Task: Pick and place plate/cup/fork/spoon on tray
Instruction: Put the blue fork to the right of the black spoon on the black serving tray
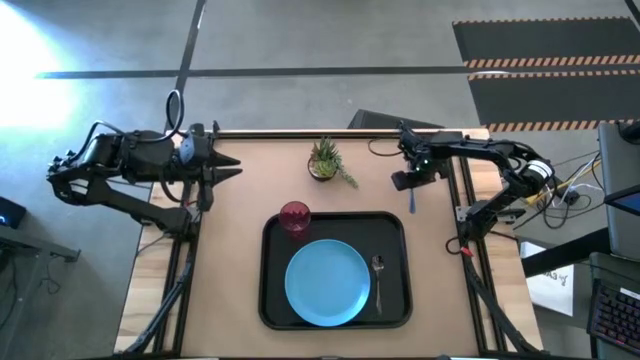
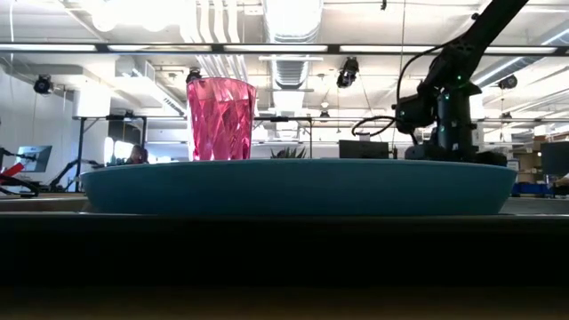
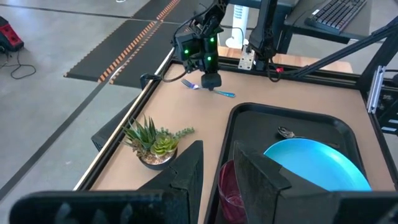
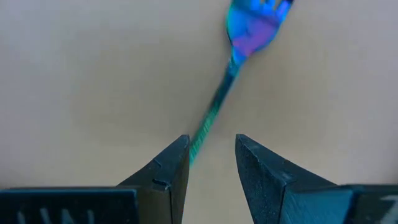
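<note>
The light-blue plate (image 1: 327,282) lies on the black tray (image 1: 270,305). The red cup (image 1: 294,218) stands upright in the tray's far left corner. The dark spoon (image 1: 378,270) lies on the tray to the right of the plate. The blue-handled fork (image 4: 239,56) lies flat on the table beyond the tray's far right corner, and also shows in the high view (image 1: 411,200). My right gripper (image 4: 211,149) is open, pointing down over the fork, with one finger on either side of the handle. My left gripper (image 1: 232,170) waits open at the table's far left. My right gripper comes at the fork from above with its open fingers on either side of the handle (image 4: 202,134), near the handle's middle. The handle runs close by one finger (image 4: 177,158). I cannot tell whether that finger touches it. The fork lies flat on the table.
A small potted green plant (image 1: 325,160) stands at the far middle of the table, between the two grippers. Bare tabletop (image 1: 240,230) lies to the left of the tray. Cables and a frame post (image 1: 462,215) run along the table's right edge.
</note>
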`<act>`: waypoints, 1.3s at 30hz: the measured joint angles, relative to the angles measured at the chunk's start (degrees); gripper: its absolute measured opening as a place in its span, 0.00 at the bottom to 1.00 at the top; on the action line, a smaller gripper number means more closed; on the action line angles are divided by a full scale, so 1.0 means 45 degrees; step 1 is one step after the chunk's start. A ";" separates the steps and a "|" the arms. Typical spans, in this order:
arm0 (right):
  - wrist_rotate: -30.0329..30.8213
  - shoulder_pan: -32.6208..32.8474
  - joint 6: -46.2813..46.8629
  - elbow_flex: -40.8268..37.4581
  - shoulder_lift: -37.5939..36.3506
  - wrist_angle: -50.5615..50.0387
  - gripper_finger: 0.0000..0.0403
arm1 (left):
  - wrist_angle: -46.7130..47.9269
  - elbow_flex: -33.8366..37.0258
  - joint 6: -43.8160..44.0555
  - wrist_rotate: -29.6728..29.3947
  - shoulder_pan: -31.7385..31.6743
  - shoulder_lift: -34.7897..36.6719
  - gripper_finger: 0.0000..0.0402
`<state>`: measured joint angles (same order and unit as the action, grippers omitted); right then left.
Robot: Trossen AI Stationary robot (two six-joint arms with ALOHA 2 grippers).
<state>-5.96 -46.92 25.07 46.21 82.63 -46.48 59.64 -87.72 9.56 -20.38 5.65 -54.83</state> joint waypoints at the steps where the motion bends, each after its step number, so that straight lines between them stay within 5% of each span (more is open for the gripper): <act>1: 0.0002 0.0000 0.0185 -0.0040 0.0000 0.0252 0.29 | 0.0005 0.0001 0.0000 0.0000 0.0000 0.0000 0.18; 28: -0.0318 0.0000 0.0439 -0.0521 -0.0039 0.1550 0.28 | 0.0005 0.0000 0.0005 0.0000 -0.0005 -0.0058 0.18; 39: -0.0151 -0.0010 0.0400 -0.0533 -0.0034 0.1492 0.04 | 0.0005 0.0000 0.0006 0.0000 -0.0001 -0.0058 0.18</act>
<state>-6.63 -46.96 26.87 43.81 82.48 -39.77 59.66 -87.72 9.59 -20.38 5.65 -55.09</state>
